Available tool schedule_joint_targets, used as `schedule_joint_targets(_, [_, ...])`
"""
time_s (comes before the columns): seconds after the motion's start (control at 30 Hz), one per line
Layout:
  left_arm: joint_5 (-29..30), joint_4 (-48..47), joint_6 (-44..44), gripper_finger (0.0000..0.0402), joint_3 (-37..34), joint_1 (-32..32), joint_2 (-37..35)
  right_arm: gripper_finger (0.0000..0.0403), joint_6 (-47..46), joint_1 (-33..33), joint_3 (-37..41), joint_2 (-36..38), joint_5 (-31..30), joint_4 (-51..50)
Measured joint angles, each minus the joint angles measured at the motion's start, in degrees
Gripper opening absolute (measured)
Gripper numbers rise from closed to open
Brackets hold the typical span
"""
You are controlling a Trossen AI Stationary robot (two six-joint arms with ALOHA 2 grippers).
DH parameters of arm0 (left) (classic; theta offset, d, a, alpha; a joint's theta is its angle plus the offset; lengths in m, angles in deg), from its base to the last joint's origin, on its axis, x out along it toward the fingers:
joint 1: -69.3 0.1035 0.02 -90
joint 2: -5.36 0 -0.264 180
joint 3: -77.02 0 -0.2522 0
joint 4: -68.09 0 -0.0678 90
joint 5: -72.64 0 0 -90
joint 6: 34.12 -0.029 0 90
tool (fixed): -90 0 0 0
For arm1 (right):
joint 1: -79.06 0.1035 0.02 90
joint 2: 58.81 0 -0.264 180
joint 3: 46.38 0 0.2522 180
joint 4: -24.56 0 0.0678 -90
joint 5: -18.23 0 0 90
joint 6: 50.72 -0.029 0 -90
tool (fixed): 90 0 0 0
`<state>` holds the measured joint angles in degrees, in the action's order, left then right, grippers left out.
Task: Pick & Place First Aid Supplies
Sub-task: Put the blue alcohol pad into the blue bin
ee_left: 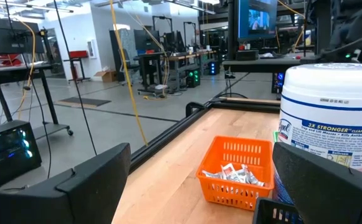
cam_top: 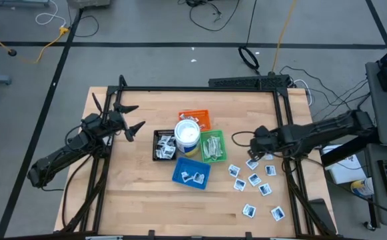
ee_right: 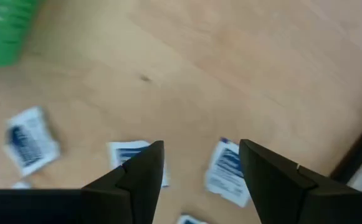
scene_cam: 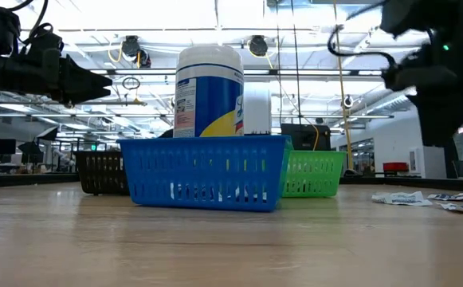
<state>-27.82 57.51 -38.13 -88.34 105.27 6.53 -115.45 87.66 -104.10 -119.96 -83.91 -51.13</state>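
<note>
A white tub (cam_top: 187, 137) with a blue band stands in the middle of the tabletop (cam_top: 133, 193), ringed by four trays. The orange tray (cam_top: 198, 119) sits just behind the tub, the black tray (cam_top: 164, 145) touches it on the left-arm side, the green tray (cam_top: 213, 147) on the right-arm side, and the blue tray (cam_top: 192, 172) just in front. All four hold white packets or strips.

Loose packets (cam_top: 254, 180) with dark-blue print lie scattered on the tabletop beyond the green tray, well apart from the tub, toward the near right corner.

The right tool (ee_right: 200, 163) hangs above the packets nearest the green tray, fingers partly spread with nothing between them; two packets (ee_right: 230, 169) lie on the wood below the gap.

The left tool (cam_top: 130, 118) waits beyond the black tray, on the far side from the packets, raised off the tabletop, its fingers spread wide and empty, pointing past the tub toward the back of the table.
</note>
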Motion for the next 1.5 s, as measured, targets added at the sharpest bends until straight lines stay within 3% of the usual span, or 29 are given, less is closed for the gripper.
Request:
schedule_joint_targets(0.33, [0.0,0.0,0.0,0.0397,0.0,0.0,0.0,0.0201,1.2,-2.4,9.3,5.2,1.9,2.1])
schedule_joint_targets(0.53, [0.0,0.0,0.0,0.0397,0.0,0.0,0.0,0.0193,2.2,-2.3,11.6,2.8,6.8,7.2])
schedule_joint_targets(0.9, [0.0,0.0,0.0,0.0397,0.0,0.0,0.0,0.0182,1.6,-2.3,16.0,-1.2,9.6,12.1])
schedule_joint_targets(1.07, [0.0,0.0,0.0,0.0397,0.0,0.0,0.0,0.0132,0.6,-2.3,16.1,-1.3,10.7,12.8])
schedule_joint_targets(1.27, [0.0,0.0,0.0,0.0397,0.0,0.0,0.0,0.0015,-1.8,-2.3,16.2,-1.3,10.9,13.1])
schedule_joint_targets(1.5, [0.0,0.0,0.0,0.0397,0.0,0.0,0.0,0.0004,-1.7,-2.2,13.2,-1.5,11.0,8.1])
